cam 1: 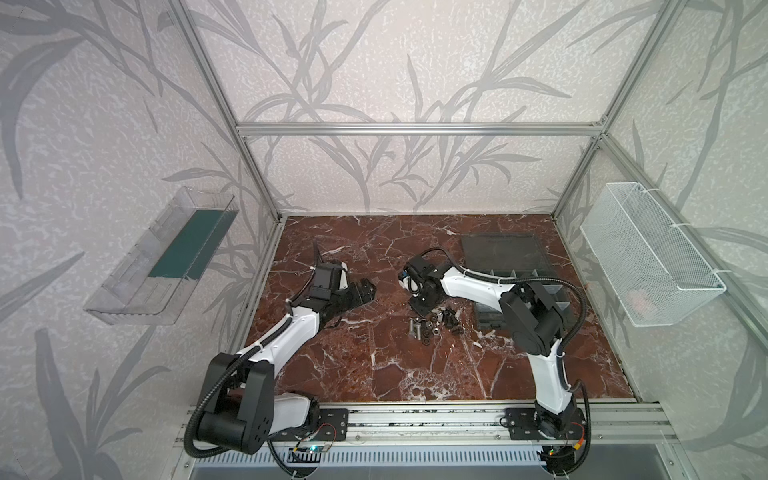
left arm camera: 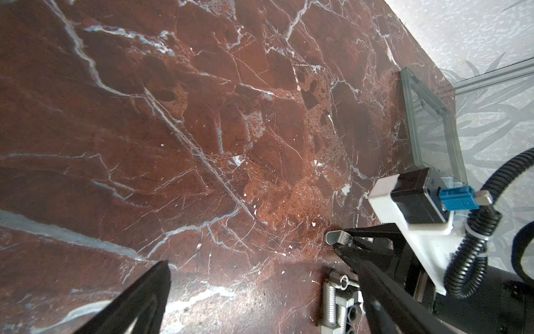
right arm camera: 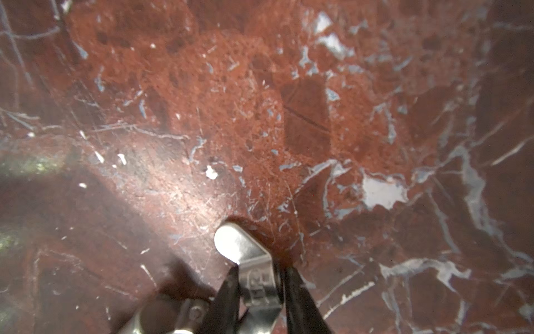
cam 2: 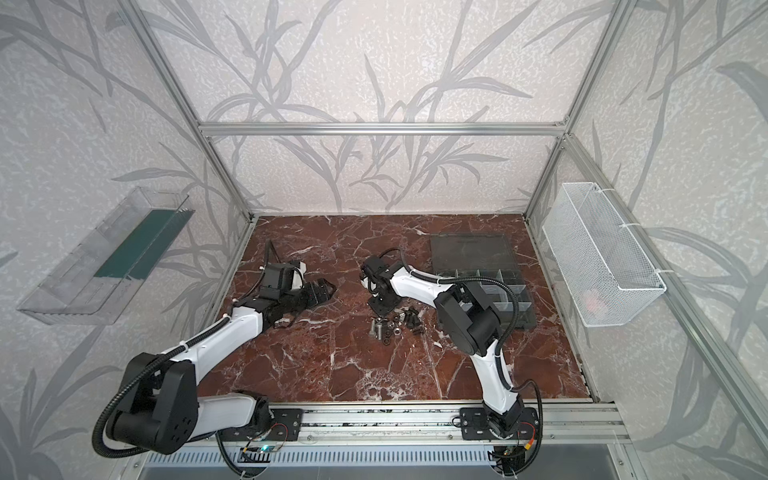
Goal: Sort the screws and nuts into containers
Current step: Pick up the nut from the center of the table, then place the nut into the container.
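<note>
Silver and black metal screws (left arm camera: 329, 300) and nuts (left arm camera: 343, 281) lie heaped unsorted, we judge; right gripper (right arm camera: 260, 274) pinches seemingly one silver bolt (right arm camera: 239, 243), left gripper (cam 1: 368, 293) gapes.

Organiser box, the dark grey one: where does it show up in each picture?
Both top views: organiser box lies far right on the table, partly behind the right arm.
Left wrist: its lid shows by the wall.
Right wrist: not in it.
Shared landmark: right gripper, pinching a silver fastener.
</note>
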Available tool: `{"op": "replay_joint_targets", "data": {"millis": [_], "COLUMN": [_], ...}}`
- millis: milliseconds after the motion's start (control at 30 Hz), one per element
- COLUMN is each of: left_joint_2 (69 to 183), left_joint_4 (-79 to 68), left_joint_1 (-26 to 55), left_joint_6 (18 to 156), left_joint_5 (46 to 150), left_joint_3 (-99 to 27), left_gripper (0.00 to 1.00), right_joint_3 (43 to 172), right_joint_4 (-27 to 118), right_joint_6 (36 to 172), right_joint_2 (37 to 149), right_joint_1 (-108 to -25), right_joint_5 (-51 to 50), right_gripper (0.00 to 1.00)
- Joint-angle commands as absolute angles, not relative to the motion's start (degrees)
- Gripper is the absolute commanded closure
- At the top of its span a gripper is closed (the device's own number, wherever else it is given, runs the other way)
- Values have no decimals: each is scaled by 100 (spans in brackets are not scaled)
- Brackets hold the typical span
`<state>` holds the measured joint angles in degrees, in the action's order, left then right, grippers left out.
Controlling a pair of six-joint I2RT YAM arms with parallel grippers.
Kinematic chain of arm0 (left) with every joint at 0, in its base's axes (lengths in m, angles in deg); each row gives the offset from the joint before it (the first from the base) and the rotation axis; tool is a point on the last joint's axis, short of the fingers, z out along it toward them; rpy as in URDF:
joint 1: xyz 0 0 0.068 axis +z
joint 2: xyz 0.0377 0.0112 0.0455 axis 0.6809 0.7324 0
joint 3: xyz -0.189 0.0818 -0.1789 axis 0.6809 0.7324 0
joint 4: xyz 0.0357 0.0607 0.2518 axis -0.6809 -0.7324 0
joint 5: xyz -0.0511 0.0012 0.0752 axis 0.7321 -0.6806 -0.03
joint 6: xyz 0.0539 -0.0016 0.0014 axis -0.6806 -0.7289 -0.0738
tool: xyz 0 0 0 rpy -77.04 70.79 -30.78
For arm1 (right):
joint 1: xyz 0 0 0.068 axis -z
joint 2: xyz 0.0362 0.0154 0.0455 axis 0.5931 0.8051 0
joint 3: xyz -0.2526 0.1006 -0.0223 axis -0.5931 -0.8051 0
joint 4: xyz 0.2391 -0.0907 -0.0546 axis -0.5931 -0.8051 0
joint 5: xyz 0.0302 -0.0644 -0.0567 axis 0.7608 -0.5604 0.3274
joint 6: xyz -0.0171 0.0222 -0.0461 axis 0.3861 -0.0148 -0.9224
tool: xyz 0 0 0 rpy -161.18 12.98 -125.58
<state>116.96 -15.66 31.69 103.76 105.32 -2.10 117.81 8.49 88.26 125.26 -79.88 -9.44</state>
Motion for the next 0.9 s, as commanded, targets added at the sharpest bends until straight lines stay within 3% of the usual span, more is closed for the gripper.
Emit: {"op": "replay_joint_targets", "data": {"millis": [0,233,600,867], "left_joint_2": [11530,11500,11484,11497], "left_joint_4": [-1660,-1667,-1669,-1627], "left_joint_1": [3201,3201,3209,3211], "left_joint_6": [10308,10306,10306,10344], "left_joint_5": [10449,10440,10466,10511], "left_joint_3": [-210,-190,-181,-181], "left_gripper": [1,1,1,1], "right_joint_3": [11734,11510,10878,10462], "right_joint_4": [847,1082,1192,455], "right_joint_6": [8775,8921,9350,9638], "right_joint_2": [12692,12403,10957,9988], "right_joint_1": [-8015,-7998,-7414,-6564], "right_joint_5": [-857,-791,-632,-1550], "right_gripper": [78,100,100,100]}}
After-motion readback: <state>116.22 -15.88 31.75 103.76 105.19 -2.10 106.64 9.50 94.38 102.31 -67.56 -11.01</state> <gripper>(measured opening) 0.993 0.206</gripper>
